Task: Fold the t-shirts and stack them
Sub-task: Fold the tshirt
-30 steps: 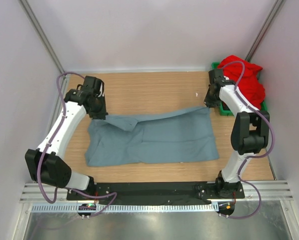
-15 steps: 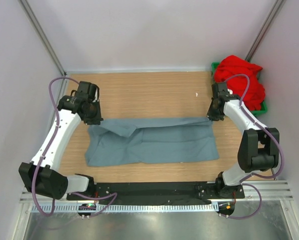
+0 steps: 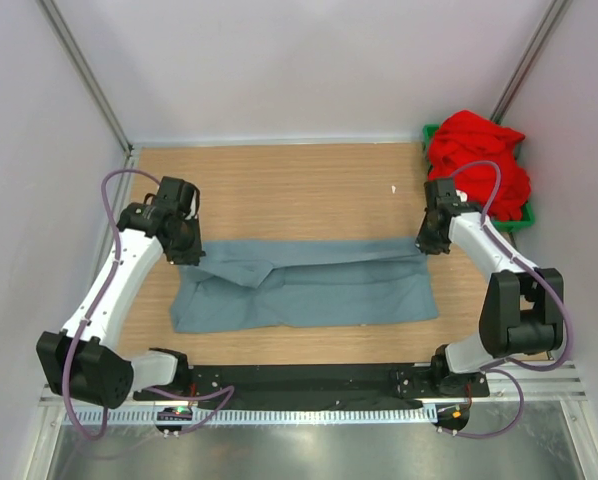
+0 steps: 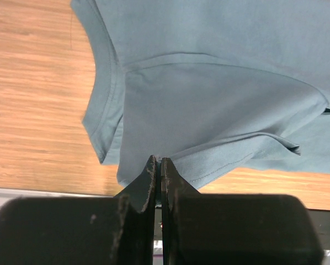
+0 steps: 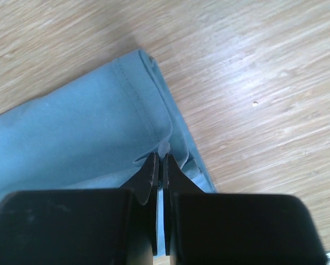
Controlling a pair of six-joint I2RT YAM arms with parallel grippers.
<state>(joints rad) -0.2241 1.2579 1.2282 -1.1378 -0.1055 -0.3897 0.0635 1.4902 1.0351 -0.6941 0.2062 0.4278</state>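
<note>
The grey-blue t-shirt lies across the table's middle, its far edge folded toward the near edge. My left gripper is shut on its far left edge, and the left wrist view shows cloth pinched between the tips. My right gripper is shut on the far right corner, and the right wrist view shows the hemmed edge pinched at the tips. The red t-shirt lies bunched in a green bin at the far right.
The green bin stands at the far right corner against the wall. Bare wooden table lies beyond the shirt. A black base plate runs along the near edge. White walls close in on the sides.
Both grippers have moved toward the near edge, drawing the shirt's far edge over its lower part. The folded strip is now wider and lower than one second ago.
</note>
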